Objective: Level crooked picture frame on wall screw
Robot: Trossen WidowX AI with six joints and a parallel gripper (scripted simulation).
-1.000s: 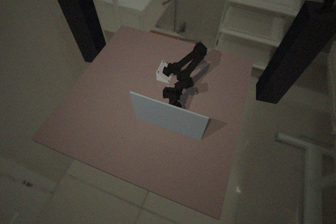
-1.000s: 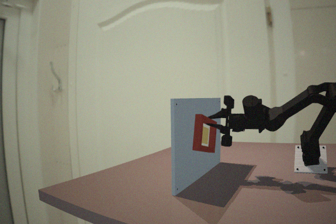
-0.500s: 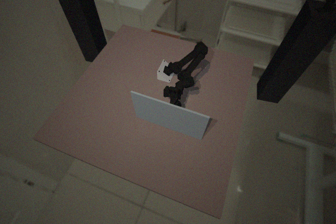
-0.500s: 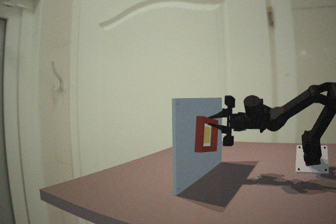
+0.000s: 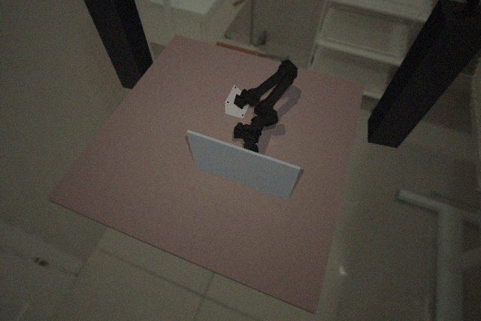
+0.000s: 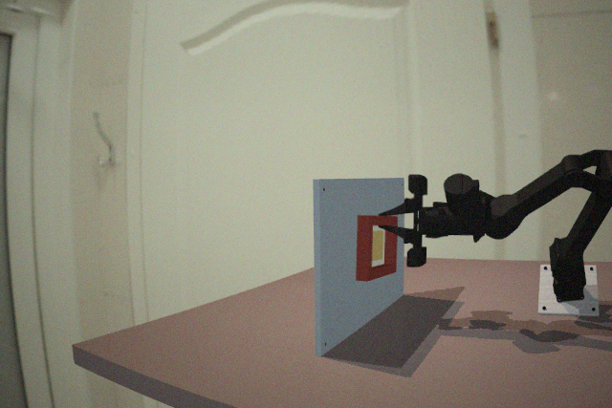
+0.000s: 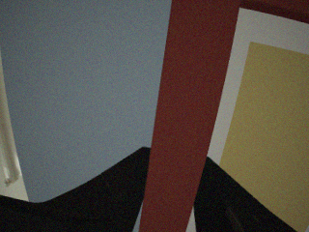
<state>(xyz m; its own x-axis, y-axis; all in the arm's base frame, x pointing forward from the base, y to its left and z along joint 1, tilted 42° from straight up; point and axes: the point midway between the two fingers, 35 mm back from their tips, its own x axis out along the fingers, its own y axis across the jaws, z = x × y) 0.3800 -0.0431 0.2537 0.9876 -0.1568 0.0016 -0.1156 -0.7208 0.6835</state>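
My end effector (image 6: pixel 390 219) is clamped on the top bar of the picture frame (image 6: pixel 376 247), one finger above the bar and one in front of the picture, near the frame's upper corner on my side. The frame is a flat red rectangle with broad bars, enclosing a white mat and a mustard-yellow picture. It sits against the pale blue wall panel (image 6: pixel 340 265), which stands upright on the pink counter (image 6: pixel 256 358), and it occupies the panel's middle height toward the edge nearest my arm.

In the wrist view one red bar (image 7: pixel 187 116) runs between my two dark fingers, with the blue panel to one side and the white mat and yellow picture to the other; the bar leans against the camera's edges.

From above, the panel (image 5: pixel 243 165) hides the frame completely. My base stands on a white mounting plate (image 6: pixel 545 294), well apart from the panel.
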